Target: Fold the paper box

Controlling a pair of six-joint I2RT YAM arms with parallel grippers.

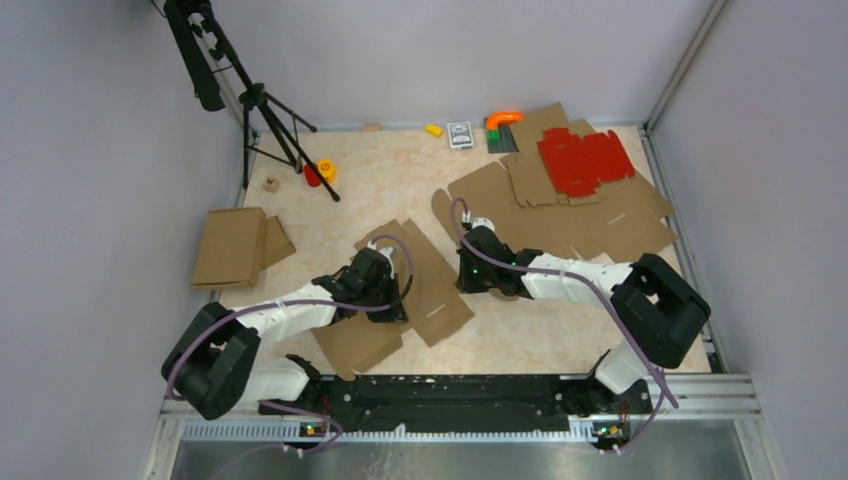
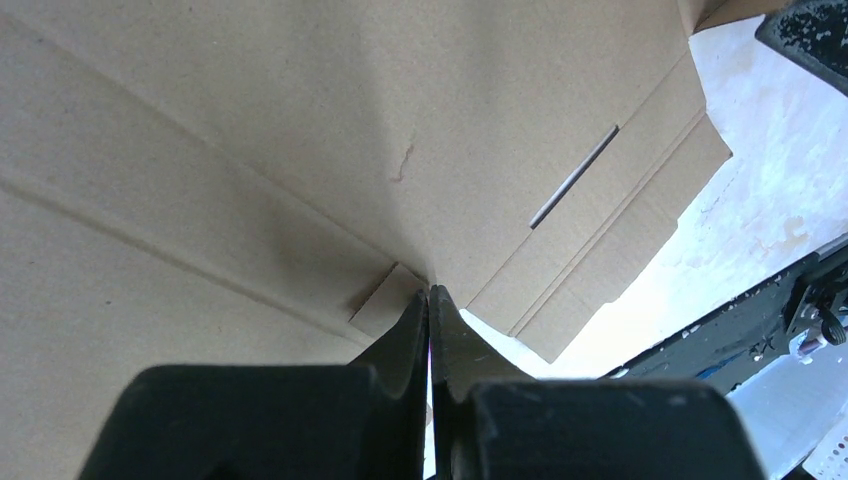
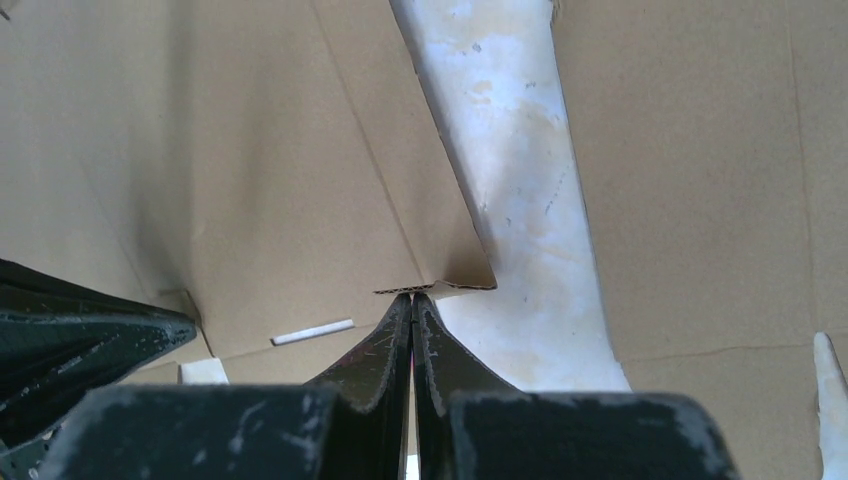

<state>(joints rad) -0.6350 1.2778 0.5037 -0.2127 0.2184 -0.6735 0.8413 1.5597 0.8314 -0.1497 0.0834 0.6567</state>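
The flat brown cardboard paper box (image 1: 440, 288) touches left gripper (image 2: 429, 290) and right gripper (image 3: 413, 293) (both pressed together); only wrist views show the tips.

In the top view the left arm (image 1: 300, 315) covers the middle of the paper box (image 1: 440, 300). The tips of the left pincer (image 2: 430, 305) and right pincer (image 3: 412, 305) are hidden there beneath their wrists. The small items (image 1: 460, 134) at the tabletop's (image 1: 400, 170) far edge include a yellow block and a pack of cards. The tripod (image 1: 265, 110) is cut off at upper left. In the left wrist view the box runs off the top and left edges.
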